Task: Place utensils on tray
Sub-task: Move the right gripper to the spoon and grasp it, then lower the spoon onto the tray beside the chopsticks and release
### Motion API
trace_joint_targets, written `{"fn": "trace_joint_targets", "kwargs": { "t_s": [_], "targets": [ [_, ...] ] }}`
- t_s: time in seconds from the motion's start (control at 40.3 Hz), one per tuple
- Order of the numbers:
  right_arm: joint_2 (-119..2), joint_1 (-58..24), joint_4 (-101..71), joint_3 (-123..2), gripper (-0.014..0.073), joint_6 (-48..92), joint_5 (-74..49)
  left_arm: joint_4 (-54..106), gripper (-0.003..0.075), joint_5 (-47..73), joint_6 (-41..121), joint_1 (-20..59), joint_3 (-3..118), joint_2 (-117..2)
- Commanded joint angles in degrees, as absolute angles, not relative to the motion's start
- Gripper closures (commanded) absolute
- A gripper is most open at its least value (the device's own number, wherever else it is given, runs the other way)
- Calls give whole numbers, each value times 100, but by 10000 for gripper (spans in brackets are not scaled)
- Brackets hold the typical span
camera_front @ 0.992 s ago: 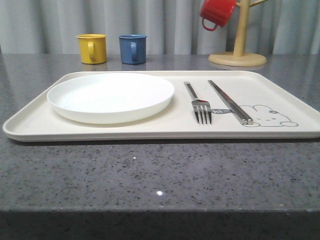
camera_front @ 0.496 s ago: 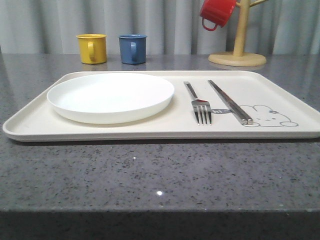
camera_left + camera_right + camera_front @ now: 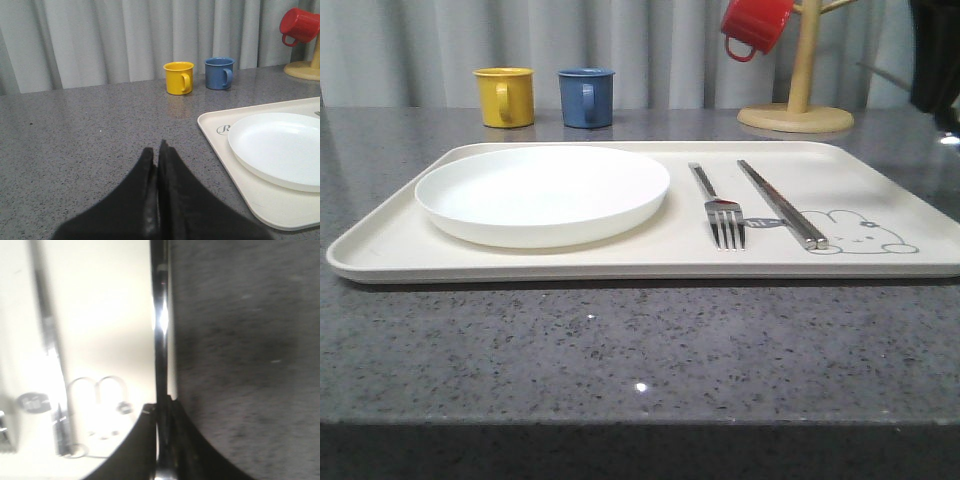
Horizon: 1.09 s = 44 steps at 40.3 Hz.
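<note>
**Spoon gripped above the tray's edge; plate, fork and chopsticks lie on the tray**

The cream tray (image 3: pixel 390 235) sits on the grey speckled table (image 3: pixel 620 360), and it serves as the landmark here. On its left half rests the round white plate (image 3: pixel 542 192), inside the rim and close to the near-left corner. To the right of the plate lies the fork (image 3: pixel 718 208), tines toward the camera, and just beside the fork, farther right, lie the chopsticks (image 3: pixel 782 205), their near ends touching the bunny drawing (image 3: pixel 865 232) printed on the tray's right part.

In the right wrist view the right gripper (image 3: pixel 161 412) is clenched on a slim shiny handle, the spoon (image 3: pixel 160 320), which runs away from the fingers along the line where the tray's rim meets the table. Its bowl cannot be made out in the blur. In that view the chopsticks and the bunny drawing show on the tray surface beside the gripper. In the front view a dark part of the right arm (image 3: pixel 932 55) hangs beyond the tray's far-right corner.

The left gripper (image 3: pixel 156 160) has its fingers pressed together with nothing between them, over bare table to the left of the tray.

Behind the tray stand a yellow mug (image 3: pixel 505 96) and a blue mug (image 3: pixel 586 97) side by side, and a wooden mug stand (image 3: pixel 798 100) with a red mug (image 3: pixel 754 25) hanging from it.
</note>
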<state>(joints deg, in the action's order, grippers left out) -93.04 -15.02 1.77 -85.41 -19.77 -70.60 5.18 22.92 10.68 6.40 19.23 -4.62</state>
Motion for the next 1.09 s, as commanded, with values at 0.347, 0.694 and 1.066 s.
{"fn": "trace_joint_targets", "kwargs": {
  "t_s": [0.347,0.694,1.066],
  "targets": [
    [-9930,-1741,74,-8706,637,-2226,-7125,579,738,1826,1015,676,2056,-519],
    [-9957,-1741,58,-8706,491,-2231,-7146,579,738,1826,1015,676,2056,-519],
    [-9928,-1741,84,-9197,323,-2231,-7613,579,738,1826,1015,676,2056,-519]
  ]
}}
